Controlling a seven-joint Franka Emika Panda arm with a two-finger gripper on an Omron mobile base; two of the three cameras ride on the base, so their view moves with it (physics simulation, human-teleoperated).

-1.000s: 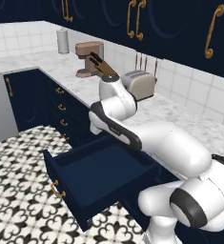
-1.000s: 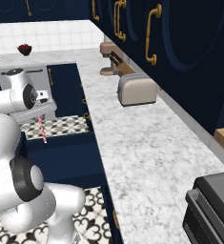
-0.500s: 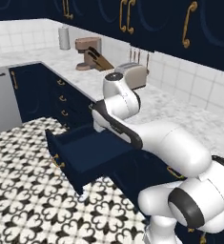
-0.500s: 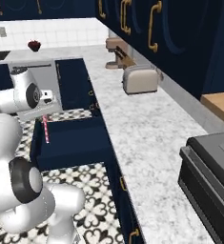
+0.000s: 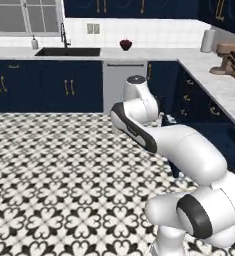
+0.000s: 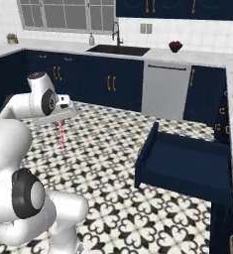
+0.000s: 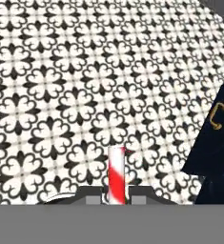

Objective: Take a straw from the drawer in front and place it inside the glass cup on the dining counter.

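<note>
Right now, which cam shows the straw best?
Hand view: the straw stands close up between the shut gripper, red and white stripes clear. Right base view gives it as a thin pink line hanging below the hand, above the patterned floor.

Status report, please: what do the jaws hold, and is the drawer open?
Gripper shut on the straw, which hangs down over the patterned floor. Drawer open. Nothing close around the straw.
</note>
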